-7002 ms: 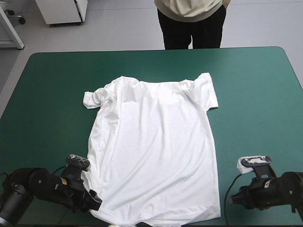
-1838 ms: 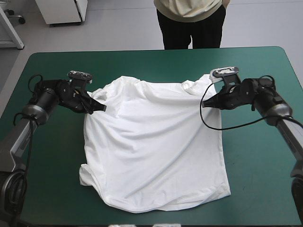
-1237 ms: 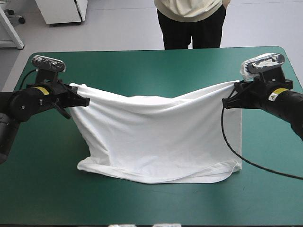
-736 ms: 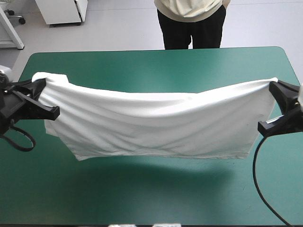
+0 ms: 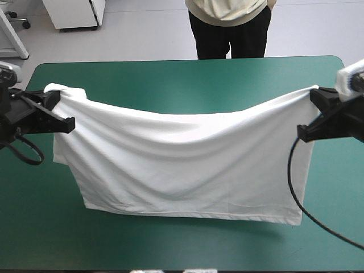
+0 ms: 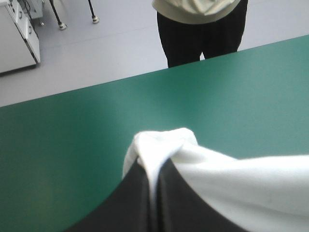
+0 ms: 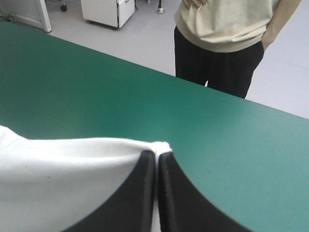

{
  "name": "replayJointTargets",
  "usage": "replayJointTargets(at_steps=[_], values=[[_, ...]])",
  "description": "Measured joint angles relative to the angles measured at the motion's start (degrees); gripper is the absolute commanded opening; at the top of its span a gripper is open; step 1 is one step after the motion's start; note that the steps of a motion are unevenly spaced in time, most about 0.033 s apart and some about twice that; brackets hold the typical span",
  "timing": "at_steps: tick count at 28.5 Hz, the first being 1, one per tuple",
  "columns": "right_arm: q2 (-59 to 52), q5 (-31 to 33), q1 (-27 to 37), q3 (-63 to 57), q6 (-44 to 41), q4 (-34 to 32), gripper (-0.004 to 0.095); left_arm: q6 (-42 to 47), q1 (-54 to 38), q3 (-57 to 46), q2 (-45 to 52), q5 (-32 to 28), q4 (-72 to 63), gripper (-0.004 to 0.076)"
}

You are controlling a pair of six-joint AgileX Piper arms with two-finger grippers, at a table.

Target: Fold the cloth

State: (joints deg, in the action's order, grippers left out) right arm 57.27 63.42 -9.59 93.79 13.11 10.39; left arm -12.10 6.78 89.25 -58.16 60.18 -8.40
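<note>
Your left gripper (image 6: 153, 165) has its two black fingers (image 6: 129, 203) pressed all but together, pinching a bunched white corner of the T-shirt (image 5: 187, 159). A small knob of fabric pokes out just past the tips. Same on the other side: the right gripper (image 7: 157, 155) has its two fingers (image 7: 186, 203) nearly closed w/ a thin white edge of the shirt btwn them, and the cloth runs off to one side of that gripper only.

From those two pinch pts the shirt hangs raised and stretched across the table, left to right. Its top edge sags in the middle btwn the grippers. The body drapes down as one wide sheet w/ soft creases running mostly lengthwise. The lower hem sits toward the near side, low over the cover; you can't tell from the high view whether it touches. A faint shadow lies on the cover along that hem.

Surface: one table w/ a teal-green cover (image 5: 187, 77), plain and smooth, far corners rounded. The cover shows beyond the shirt, in front of it and at both ends. The grippers sit well apart, each near its own end of the table.

Count: 1 T-shirt, 2 grippers, 4 fingers, 1 table.
</note>
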Motion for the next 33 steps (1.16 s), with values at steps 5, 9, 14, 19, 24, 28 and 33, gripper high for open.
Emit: replayJointTargets(at_steps=[5,9,14,19,24,28,33], values=[[12.56,-10.23,0.00,1.53,2.29,0.15,-0.0017,0.13,0.00,0.07,-10.44,-10.84,-0.14,-0.0009],[21.98,-13.94,0.02,10.03,2.76,-0.93,-0.0017,0.13,0.00,3.98,-17.54,-19.24,-0.14,-0.0009],[30.96,-15.81,0.06,23.60,2.81,-1.44,-0.0018,0.13,0.00,13.79,-25.02,-24.72,0.46,-0.0009],[36.59,-16.33,0.18,30.34,3.05,-2.79,-0.0017,-0.30,0.00,21.56,-30.54,-26.44,2.95,-0.0009],[41.52,-12.43,2.69,28.84,6.06,3.76,-0.0018,-0.24,-0.05,20.69,-34.46,-24.21,3.28,-0.0009],[44.58,-10.52,6.23,19.47,10.09,12.67,-0.0017,0.16,-0.05,11.47,-36.65,-22.93,3.28,-0.0009],[44.39,-8.95,9.65,7.74,14.33,18.79,-0.0017,1.57,-0.05,-1.33,-36.55,-22.31,3.09,-0.0009]])
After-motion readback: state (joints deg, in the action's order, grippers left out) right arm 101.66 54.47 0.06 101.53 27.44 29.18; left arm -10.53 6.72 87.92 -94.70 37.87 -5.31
